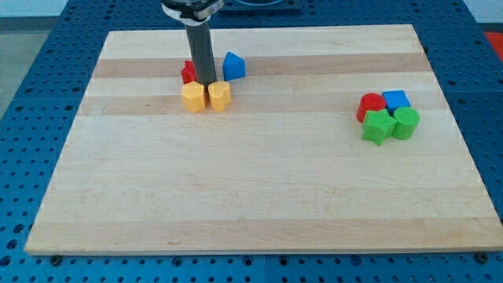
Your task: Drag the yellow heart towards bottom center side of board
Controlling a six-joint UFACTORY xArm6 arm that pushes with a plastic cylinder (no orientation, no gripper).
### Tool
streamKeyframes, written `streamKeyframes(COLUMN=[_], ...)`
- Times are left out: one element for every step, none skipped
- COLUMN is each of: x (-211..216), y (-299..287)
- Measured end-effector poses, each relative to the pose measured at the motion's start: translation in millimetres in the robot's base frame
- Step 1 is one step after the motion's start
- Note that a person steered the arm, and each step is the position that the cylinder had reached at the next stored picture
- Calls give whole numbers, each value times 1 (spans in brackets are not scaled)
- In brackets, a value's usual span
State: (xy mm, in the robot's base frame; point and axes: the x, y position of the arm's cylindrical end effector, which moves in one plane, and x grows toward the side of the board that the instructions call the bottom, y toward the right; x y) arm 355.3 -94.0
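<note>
A dark rod comes down from the far edge of a pale wooden board (259,212), and my tip (206,83) meets the surface in a tight cluster of blocks at the far left. There is no claw on this arm, so nothing is wide, narrow or held; the rod only pushes.

Two yellow blocks sit side by side just near of the tip. The right one, the yellow heart (219,95), appears to be the task's block, though the shape is hard to tell at this size; the yellow hexagon-like block (192,97) touches it on the left. A red block (189,72) is partly hidden behind the rod on its left, and a blue block (233,65) lies just right of the rod, farther back.

Well apart at the right of the board, a red block (371,104), a blue cube (397,100), a green star-like block (378,126) and a green block (406,123) huddle together.

The push looks barely begun: the heart lies far from the near centre edge. The tip stands behind the seam between both yellow blocks, so the next move seems to call for a shift right, then a steady drive toward the near edge and slightly right, leaving the neighbour behind.
</note>
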Motion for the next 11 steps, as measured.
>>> streamKeyframes(x=[36, 67, 57, 12, 2, 38, 95, 137, 139, 161, 187], y=[0, 4, 2, 1, 19, 38, 52, 57, 57, 57, 57])
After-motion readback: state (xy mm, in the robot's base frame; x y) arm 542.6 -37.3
